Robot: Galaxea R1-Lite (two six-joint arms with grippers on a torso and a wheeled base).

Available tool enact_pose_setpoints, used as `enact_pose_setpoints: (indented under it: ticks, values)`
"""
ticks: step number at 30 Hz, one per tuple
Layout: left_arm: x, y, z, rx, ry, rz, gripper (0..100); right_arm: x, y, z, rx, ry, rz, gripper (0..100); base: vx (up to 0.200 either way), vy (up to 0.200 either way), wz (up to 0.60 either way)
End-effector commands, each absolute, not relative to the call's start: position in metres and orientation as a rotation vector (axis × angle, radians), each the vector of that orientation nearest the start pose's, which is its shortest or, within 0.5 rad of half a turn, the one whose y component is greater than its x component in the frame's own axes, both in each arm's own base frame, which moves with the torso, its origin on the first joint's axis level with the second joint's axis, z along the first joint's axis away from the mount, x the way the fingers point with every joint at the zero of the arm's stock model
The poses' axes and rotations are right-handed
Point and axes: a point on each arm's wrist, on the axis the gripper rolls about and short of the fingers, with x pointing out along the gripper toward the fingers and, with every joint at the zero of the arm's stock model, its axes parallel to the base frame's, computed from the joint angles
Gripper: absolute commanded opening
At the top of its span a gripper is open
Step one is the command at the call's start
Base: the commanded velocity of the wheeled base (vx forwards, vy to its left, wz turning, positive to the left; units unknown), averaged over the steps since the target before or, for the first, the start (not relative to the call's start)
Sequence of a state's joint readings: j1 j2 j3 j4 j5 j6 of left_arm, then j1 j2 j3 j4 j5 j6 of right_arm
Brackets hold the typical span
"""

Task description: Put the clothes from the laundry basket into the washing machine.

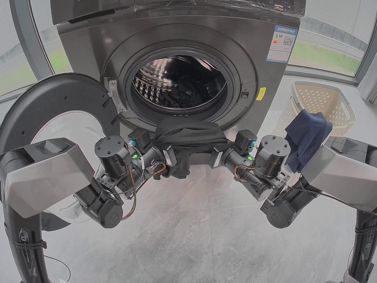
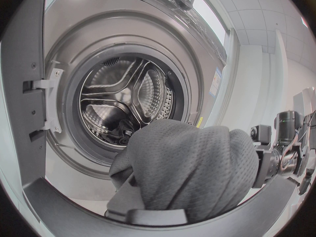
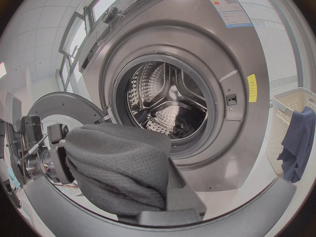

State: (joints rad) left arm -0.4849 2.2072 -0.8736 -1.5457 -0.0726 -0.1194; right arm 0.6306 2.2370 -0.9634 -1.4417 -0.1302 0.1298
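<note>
A dark grey garment [image 1: 190, 136] hangs stretched between my two grippers, just below the open drum [image 1: 157, 83] of the washing machine [image 1: 251, 52]. My left gripper [image 1: 171, 157] is shut on its left end and my right gripper [image 1: 215, 158] on its right end. The cloth bulges over the left fingers [image 2: 154, 216] in the left wrist view and covers the right fingers [image 3: 177, 199] in the right wrist view. Dark clothes [image 1: 188, 93] lie inside the drum. The cream laundry basket [image 1: 337, 99] stands on the floor to the right, with a navy garment [image 1: 308, 138] draped over its rim.
The round washer door [image 1: 59, 99] is swung wide open at the left, close behind my left arm. Bare grey tiled floor [image 1: 204, 232] lies in front of the machine. Windows run behind the washer and the basket.
</note>
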Motion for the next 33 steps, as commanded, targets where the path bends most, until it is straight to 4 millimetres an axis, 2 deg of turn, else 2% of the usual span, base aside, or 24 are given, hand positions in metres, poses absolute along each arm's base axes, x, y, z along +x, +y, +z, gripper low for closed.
enact_pose_setpoints:
  ticks: [1,2,3,6,8,11,14,15,16,20,23,28,33]
  values:
    - [0.335,-0.180,0.127,-0.174,-0.200,-0.573,0,0.330,0.246,0.101,0.183,-0.114,0.525,0,0.000,0.000,0.00]
    - [0.334,-0.179,0.126,-0.175,-0.195,-0.573,0,0.329,0.246,0.102,0.182,-0.112,0.526,0,0.000,0.000,0.00]
    - [0.334,-0.179,0.126,-0.175,-0.195,-0.573,0,0.329,0.246,0.101,0.182,-0.111,0.526,100,0.000,0.000,0.00]
    - [0.320,-0.179,0.132,-0.179,-0.189,-0.590,0,0.316,0.243,0.117,0.190,-0.131,0.555,100,0.000,0.000,0.00]
    - [0.311,-0.176,0.140,-0.183,-0.196,-0.595,0,0.299,0.242,0.124,0.185,-0.120,0.594,100,0.000,0.000,0.00]
    - [0.298,-0.170,0.148,-0.182,-0.201,-0.602,0,0.262,0.238,0.125,0.159,-0.077,0.700,100,0.000,0.000,0.00]
    - [0.277,-0.163,0.152,-0.180,-0.179,-0.616,0,0.227,0.226,0.114,0.090,-0.001,0.802,100,0.000,0.000,0.00]
    - [0.271,-0.163,0.150,-0.177,-0.167,-0.623,0,0.222,0.223,0.111,0.080,0.009,0.815,100,0.000,0.000,0.00]
    - [0.258,-0.160,0.149,-0.174,-0.139,-0.639,0,0.214,0.216,0.107,0.062,0.024,0.834,100,0.000,0.000,0.00]
    - [0.232,-0.147,0.147,-0.168,-0.098,-0.648,0,0.193,0.194,0.095,0.030,0.100,0.847,100,0.000,0.000,0.00]
    - [0.225,-0.142,0.143,-0.160,-0.076,-0.634,0,0.190,0.181,0.095,0.029,0.117,0.807,100,0.000,0.000,0.00]
    - [0.224,-0.138,0.142,-0.155,-0.070,-0.620,0,0.206,0.154,0.101,0.033,0.090,0.679,100,0.000,0.000,0.00]
    - [0.223,-0.131,0.138,-0.144,-0.051,-0.606,0,0.222,0.132,0.098,0.039,0.100,0.566,100,0.000,0.000,0.00]
